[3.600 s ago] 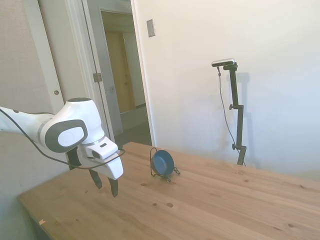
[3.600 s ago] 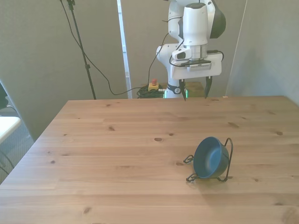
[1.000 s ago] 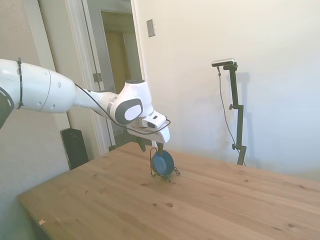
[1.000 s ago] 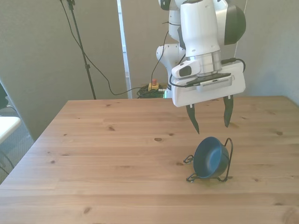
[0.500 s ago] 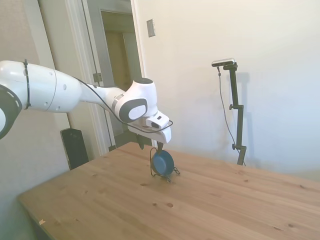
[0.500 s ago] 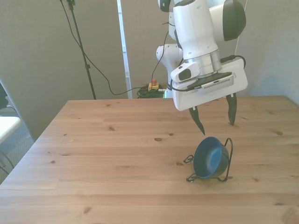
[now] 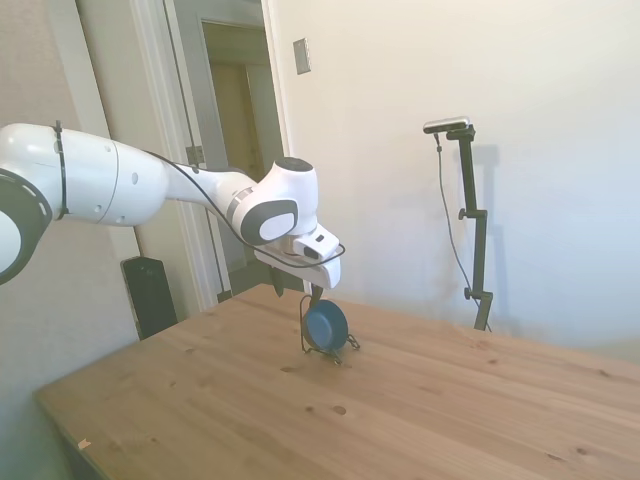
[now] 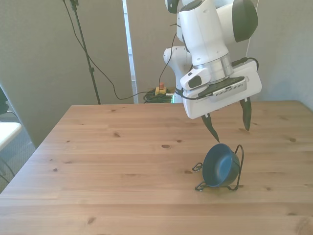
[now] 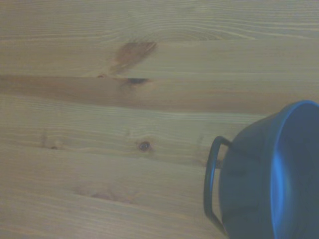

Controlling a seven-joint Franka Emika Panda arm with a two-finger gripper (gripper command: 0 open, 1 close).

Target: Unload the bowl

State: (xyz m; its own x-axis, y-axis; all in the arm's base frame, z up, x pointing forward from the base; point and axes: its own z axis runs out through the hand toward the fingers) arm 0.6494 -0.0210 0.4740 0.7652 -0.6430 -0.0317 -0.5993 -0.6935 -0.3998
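The small dark-blue bowl (image 8: 220,165) stands on its edge in a thin black wire rack (image 8: 238,166), its hollow turned toward the front view's left. My gripper (image 8: 231,123) hangs open and tilted just above the bowl's upper rim, one fingertip (image 8: 214,135) close over it, not touching. In the side view the bowl (image 7: 325,325) leans in the rack (image 7: 305,322) with the gripper (image 7: 314,294) right above it. The wrist view shows the bowl's outer wall and rim (image 9: 269,179) and a loop of the rack (image 9: 212,184).
The wooden table (image 8: 122,171) stretches wide to the front view's left of the rack. A wall and an open doorway (image 7: 240,150) lie behind the table in the side view.
The gripper has come from the table's far edge to just over the bowl, rising slightly and tilting. Its fingers stay open. Bowl and rack have not moved.
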